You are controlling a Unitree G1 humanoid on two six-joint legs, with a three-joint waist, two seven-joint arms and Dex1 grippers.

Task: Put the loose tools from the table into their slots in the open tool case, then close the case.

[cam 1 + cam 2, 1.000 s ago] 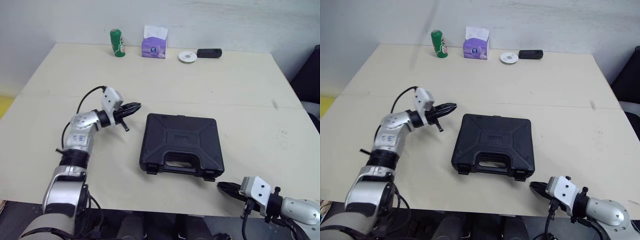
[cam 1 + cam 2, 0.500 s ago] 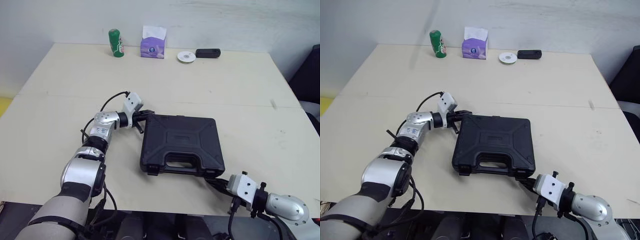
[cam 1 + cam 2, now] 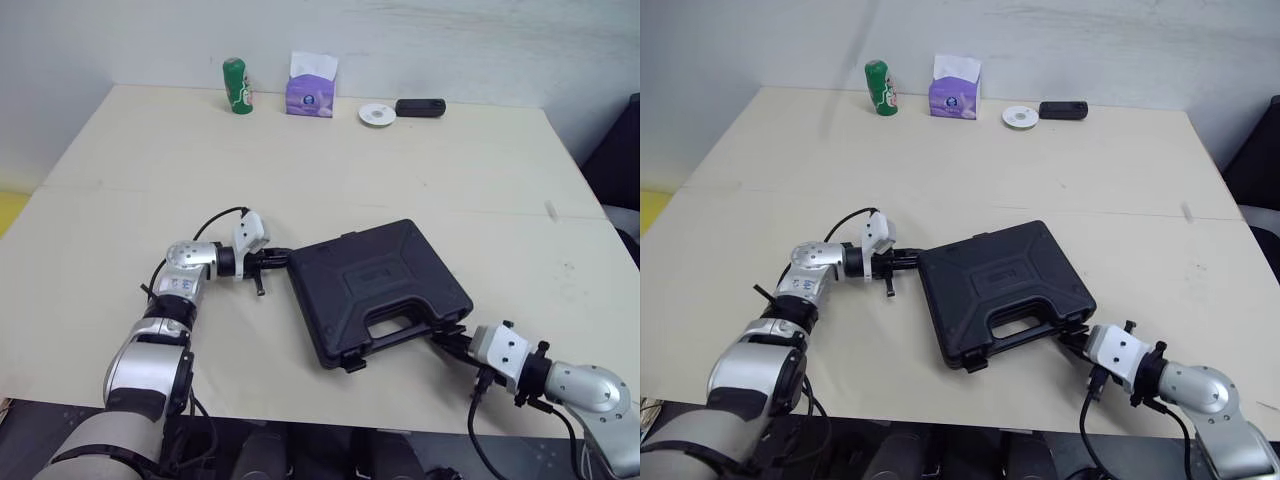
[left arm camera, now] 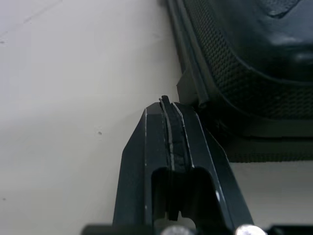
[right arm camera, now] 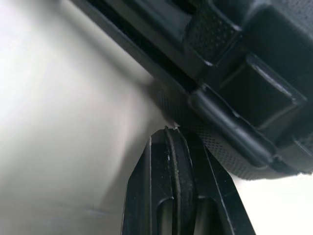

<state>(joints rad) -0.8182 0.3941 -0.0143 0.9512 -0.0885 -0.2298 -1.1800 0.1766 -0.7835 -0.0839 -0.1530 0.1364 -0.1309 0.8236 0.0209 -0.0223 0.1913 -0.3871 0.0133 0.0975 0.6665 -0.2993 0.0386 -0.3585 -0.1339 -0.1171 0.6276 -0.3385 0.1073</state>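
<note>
The black tool case (image 3: pixel 380 290) lies shut on the table, turned at an angle, with its handle (image 3: pixel 395 325) toward the front right. My left gripper (image 3: pixel 283 259) is shut with nothing in it, and its tip (image 4: pixel 166 103) rests against the case's rear left corner. My right gripper (image 3: pixel 445 340) is shut too, and its tip (image 5: pixel 168 129) presses on the case's front edge beside a latch (image 5: pixel 230 127). I see no loose tools on the table.
Along the far edge of the table stand a green can (image 3: pixel 236 86), a purple tissue box (image 3: pixel 310 90), a white disc (image 3: pixel 377 114) and a small black device (image 3: pixel 419 107). The table's front edge (image 3: pixel 300 415) runs just behind my right gripper.
The case has turned counterclockwise, its right end swinging away from me. My right gripper moved forward against the case's front edge. My left gripper came down to the rear left corner.
</note>
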